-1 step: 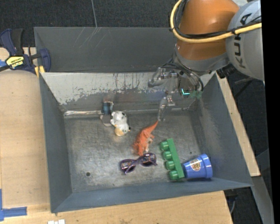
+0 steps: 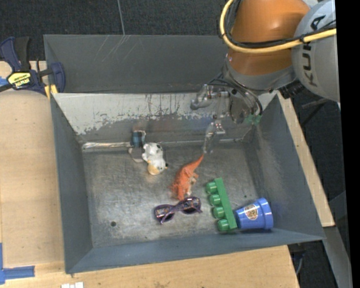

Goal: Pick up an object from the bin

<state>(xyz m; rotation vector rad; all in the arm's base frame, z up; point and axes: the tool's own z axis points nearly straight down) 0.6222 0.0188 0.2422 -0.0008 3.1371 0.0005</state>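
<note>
My gripper [image 2: 230, 126] hangs over the back right part of the bin, under the orange wrist cover. Its fingers stand apart, open, with nothing between them. The left finger [image 2: 210, 133] points down toward the thin upper end of an orange toy animal [image 2: 183, 180], which lies on the bin floor just below and to the left; whether they touch I cannot tell. Purple sunglasses [image 2: 178, 208] lie in front of the orange toy. A green studded block [image 2: 218, 205] lies to its right.
A blue cup [image 2: 255, 215] lies on its side against the green block in the front right corner. A white and yellow toy [image 2: 153, 158] and a small blue-grey piece [image 2: 137, 138] sit near the back wall, left of the gripper.
</note>
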